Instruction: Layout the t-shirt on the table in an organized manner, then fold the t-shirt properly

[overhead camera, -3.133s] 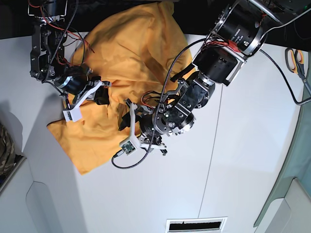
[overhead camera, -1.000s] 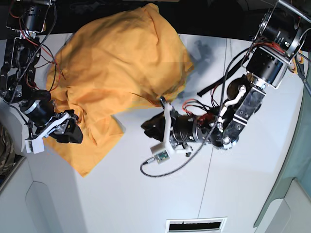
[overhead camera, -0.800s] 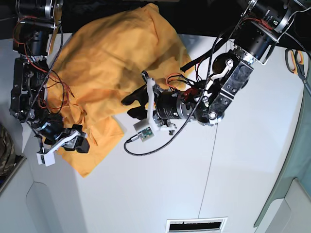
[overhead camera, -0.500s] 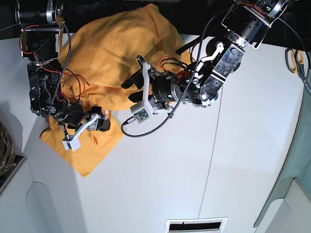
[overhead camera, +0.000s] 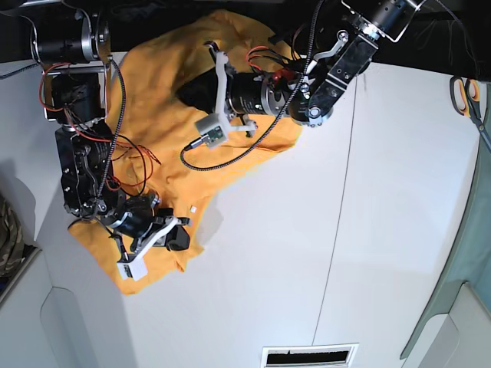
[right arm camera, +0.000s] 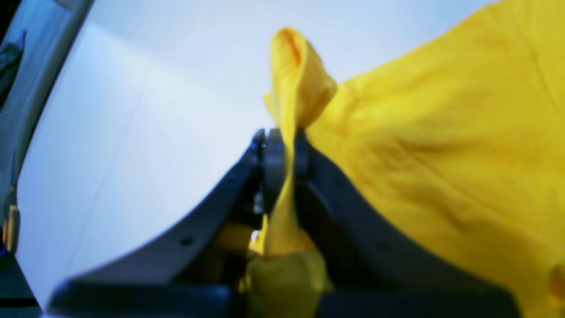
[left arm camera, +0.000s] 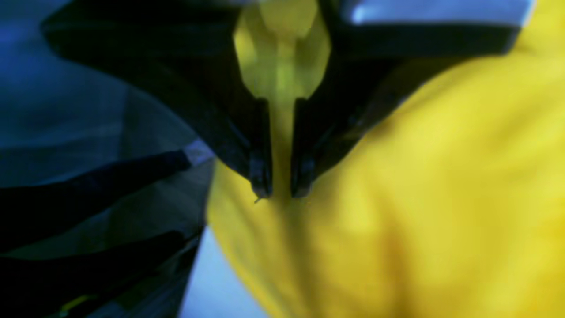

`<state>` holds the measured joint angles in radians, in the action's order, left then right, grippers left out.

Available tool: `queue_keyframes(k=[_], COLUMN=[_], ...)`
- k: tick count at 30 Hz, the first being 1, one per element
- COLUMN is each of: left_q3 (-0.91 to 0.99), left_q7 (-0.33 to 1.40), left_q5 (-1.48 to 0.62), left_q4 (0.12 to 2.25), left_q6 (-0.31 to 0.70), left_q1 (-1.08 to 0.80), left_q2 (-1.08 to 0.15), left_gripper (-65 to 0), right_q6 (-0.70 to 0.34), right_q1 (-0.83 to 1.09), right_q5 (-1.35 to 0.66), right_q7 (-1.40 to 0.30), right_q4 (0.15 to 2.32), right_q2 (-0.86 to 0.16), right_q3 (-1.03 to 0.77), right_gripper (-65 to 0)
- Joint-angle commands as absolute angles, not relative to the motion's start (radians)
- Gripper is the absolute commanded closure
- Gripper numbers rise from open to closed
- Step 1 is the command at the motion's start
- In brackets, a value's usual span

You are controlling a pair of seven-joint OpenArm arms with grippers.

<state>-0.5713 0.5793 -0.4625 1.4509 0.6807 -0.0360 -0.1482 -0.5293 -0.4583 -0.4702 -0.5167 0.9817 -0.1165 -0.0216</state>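
The orange-yellow t-shirt (overhead camera: pixel 161 77) lies wrinkled on the far left part of the white table (overhead camera: pixel 307 253). At the shirt's far side, my left gripper (overhead camera: pixel 190 93) pinches a fold of it. In the left wrist view, cloth (left arm camera: pixel 419 198) fills the narrow gap between the dark fingers of this gripper (left arm camera: pixel 281 191). My right gripper (overhead camera: pixel 178 238) is at the shirt's near corner. The right wrist view shows that gripper (right arm camera: pixel 282 148) shut on a raised ridge of the shirt (right arm camera: pixel 441 154).
Orange-handled scissors (overhead camera: pixel 466 96) lie at the far right edge. A camouflage cloth (overhead camera: pixel 8 238) shows at the left edge. A thin dark seam (overhead camera: pixel 337 207) runs across the tabletop, and a vent slot (overhead camera: pixel 309 356) sits at the near edge.
Both grippers have closed on the shirt. The left arm moved toward the far edge and the right gripper toward the near edge, drawing the cloth out between them.
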Motion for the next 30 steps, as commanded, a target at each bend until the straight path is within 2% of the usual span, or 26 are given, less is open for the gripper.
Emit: queue_keyframes(k=[1, 8, 15, 18, 22, 27, 30], left_q3=[-0.57, -0.57, -0.57, -0.565, -0.505, -0.351, -0.272], left_q7=[0.568, 0.612, 0.655, 0.655, 0.639, 0.63, 0.636], left_q5=[-0.482, -0.481, -0.404, -0.369, -0.39, -0.501, -0.553], left_q4=[1.467, 1.467, 1.467, 1.467, 1.467, 1.467, 1.467], left_q6=[0.698, 0.698, 0.68, 0.647, 0.629, 0.664, 0.689], left_q1=[-0.025, -0.039, -0.039, -0.039, -0.038, -0.036, -0.036], left_q2=[-0.13, -0.095, -0.118, -0.149, -0.199, -0.237, -0.236], left_gripper=[-8.6, -8.6, -8.6, -8.7, -9.4, -18.4, -20.1], right_q6=[-0.539, -0.571, -0.572, -0.573, -0.58, -0.577, -0.572], right_q1=[-0.508, -0.619, -0.68, -0.69, -0.672, -0.567, -0.45], right_q5=[-0.487, -0.563, -0.593, -0.706, -0.716, -0.706, -0.652], right_q7=[-0.486, -0.525, -0.68, -0.734, -0.76, -0.766, -0.764], right_q4=[1.003, 1.036, 1.244, 1.306, 1.362, 1.378, 1.377], right_q2=[-0.121, -0.121, -0.122, -0.152, -0.208, -0.306, -0.336], right_q3=[-0.025, -0.041, -0.135, -0.149, -0.152, -0.154, -0.159], right_gripper=[0.0, 0.0, 0.0, 0.0, 0.0, 0.0, 0.0])
